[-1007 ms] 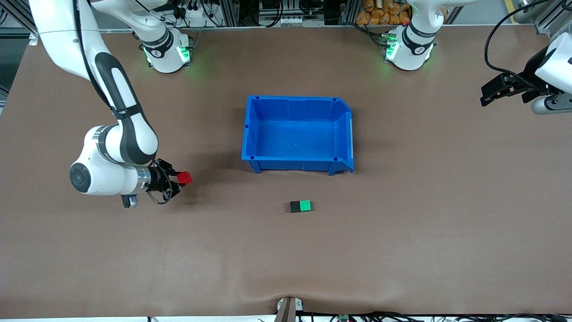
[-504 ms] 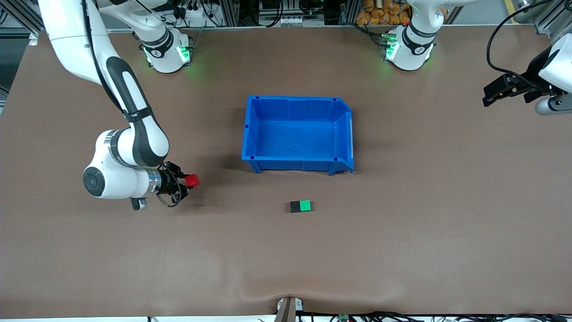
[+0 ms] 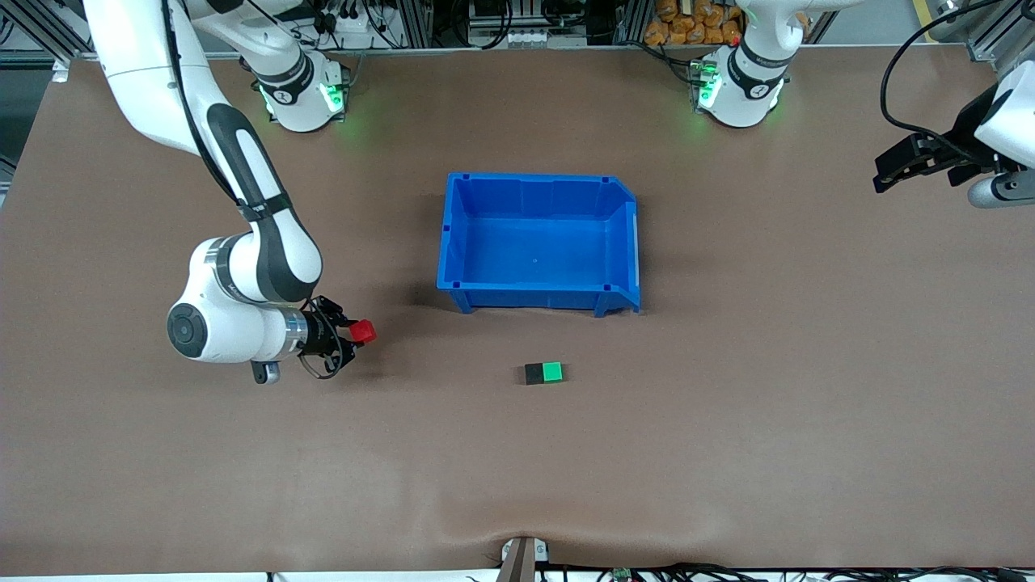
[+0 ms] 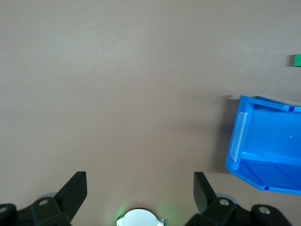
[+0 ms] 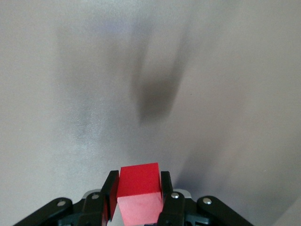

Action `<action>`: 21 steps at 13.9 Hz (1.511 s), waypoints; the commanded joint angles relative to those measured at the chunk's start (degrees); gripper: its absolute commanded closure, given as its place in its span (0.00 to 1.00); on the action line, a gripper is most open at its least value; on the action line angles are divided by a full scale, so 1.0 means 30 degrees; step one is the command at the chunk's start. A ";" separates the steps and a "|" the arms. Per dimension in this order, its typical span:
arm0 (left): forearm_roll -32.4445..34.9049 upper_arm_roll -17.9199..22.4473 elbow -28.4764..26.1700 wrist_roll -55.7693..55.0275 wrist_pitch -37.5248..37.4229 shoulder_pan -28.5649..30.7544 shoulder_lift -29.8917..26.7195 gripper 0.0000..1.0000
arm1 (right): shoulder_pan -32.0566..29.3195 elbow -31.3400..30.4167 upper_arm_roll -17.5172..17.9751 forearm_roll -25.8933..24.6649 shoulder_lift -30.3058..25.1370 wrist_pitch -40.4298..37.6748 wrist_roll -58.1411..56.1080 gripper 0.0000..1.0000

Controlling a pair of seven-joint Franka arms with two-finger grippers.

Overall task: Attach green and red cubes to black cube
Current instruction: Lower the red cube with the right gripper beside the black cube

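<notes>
Two cubes and one blue bin (image 3: 539, 242) were on the table. The right gripper (image 3: 354, 333) was clamped on the red cube (image 3: 363, 331). The joined black cube (image 3: 534, 373) and green cube (image 3: 552, 372) lay toward its four o'clock, long axis running three to nine. The left gripper (image 3: 883, 171) waited, spread apart.

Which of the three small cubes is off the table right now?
The red cube, shut in the right claw above the table. The green cube and black cube sit joined on the table.
</notes>
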 commanded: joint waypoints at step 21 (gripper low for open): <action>-0.0122 -0.0136 -0.0149 -0.0011 0.0069 0.0087 -0.0272 0.00 | 0.2472 0.3516 -0.0144 0.0458 0.2617 0.2267 0.5587 1.00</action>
